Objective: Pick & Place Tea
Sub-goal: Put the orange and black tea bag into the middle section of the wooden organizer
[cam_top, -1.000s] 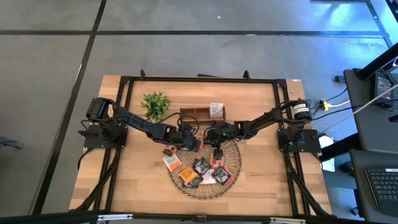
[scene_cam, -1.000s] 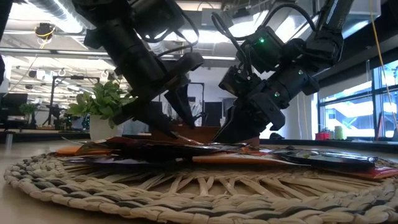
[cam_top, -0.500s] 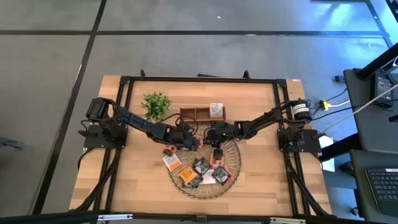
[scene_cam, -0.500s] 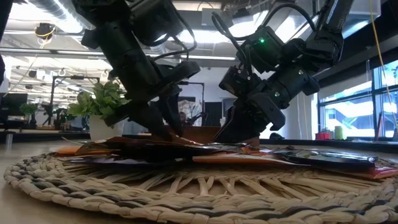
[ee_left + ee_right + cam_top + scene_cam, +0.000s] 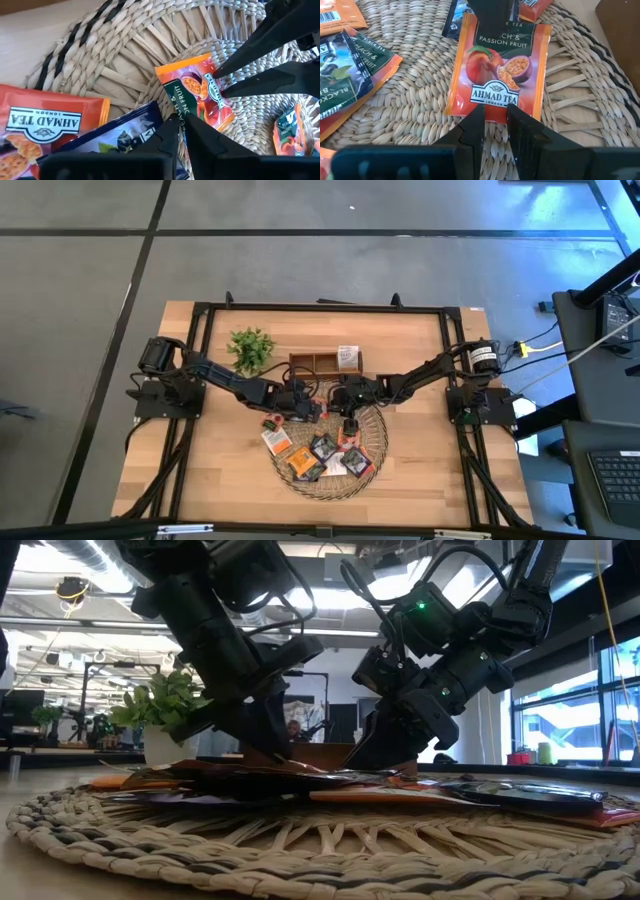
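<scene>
Pale wooden tabletop (image 5: 210, 470) fills my high view, framed by dark rails, with a round woven tray (image 5: 372, 423) near its middle and both arms reaching in over the tray's far edge. Behind the tray sits a brown wooden box (image 5: 322, 363), and a small green plant (image 5: 250, 348) stands to its left.

My left gripper (image 5: 181, 125) is just above the dark blackcurrant sachet — its fingers (image 5: 167, 137) are drawn together on nothing. The right gripper (image 5: 492, 116) meets the peach and passion fruit sachet at its edge, fingers (image 5: 472, 125) close together with only a narrow gap, their tips resting at the wrapper's border; I cannot tell whether they pinch it. The sachet lies flat on the weave.

Other tea sachets (image 5: 318, 452) lie scattered on the near half of the tray — orange ones, a dark blackcurrant one (image 5: 117, 142) below my left fingers, and one orange packet (image 5: 275, 440) hanging off the tray's left rim.
</scene>
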Action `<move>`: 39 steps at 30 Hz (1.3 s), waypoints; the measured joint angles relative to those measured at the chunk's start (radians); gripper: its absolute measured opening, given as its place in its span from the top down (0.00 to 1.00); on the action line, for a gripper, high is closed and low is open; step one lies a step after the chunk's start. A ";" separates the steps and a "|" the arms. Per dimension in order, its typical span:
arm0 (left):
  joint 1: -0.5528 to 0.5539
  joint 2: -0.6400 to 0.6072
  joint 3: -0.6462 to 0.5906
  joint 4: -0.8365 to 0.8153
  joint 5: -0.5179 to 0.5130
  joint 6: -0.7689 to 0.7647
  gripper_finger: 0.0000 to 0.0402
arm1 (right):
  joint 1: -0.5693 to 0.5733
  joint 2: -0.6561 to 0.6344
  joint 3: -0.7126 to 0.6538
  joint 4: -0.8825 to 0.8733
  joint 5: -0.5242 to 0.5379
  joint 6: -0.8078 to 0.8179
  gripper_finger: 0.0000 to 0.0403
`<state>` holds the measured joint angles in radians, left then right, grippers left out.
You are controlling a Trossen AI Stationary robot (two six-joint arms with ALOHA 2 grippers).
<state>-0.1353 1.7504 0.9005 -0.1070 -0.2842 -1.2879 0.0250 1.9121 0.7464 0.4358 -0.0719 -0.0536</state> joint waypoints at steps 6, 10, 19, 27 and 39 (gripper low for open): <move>0.000 0.000 0.000 0.005 -0.009 0.057 0.99 | 0.000 0.000 0.000 0.000 0.000 0.000 0.79; 0.000 0.000 0.000 0.006 -0.008 0.087 0.99 | 0.000 0.000 -0.001 0.010 0.000 -0.001 0.79; 0.000 -0.003 0.000 0.037 0.017 0.173 0.99 | 0.001 -0.051 -0.005 -0.008 -0.006 0.008 0.79; 0.015 -0.009 0.000 0.038 0.031 0.227 0.99 | 0.001 -0.197 -0.005 -0.065 -0.042 0.020 0.79; 0.091 -0.091 0.112 0.054 0.185 0.525 0.99 | 0.010 -0.546 -0.001 -0.619 -0.106 0.000 0.79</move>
<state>-0.0442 1.6596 1.0128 -0.0526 -0.0992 -0.7627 0.0347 1.3659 0.7452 -0.1830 -0.1777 -0.0540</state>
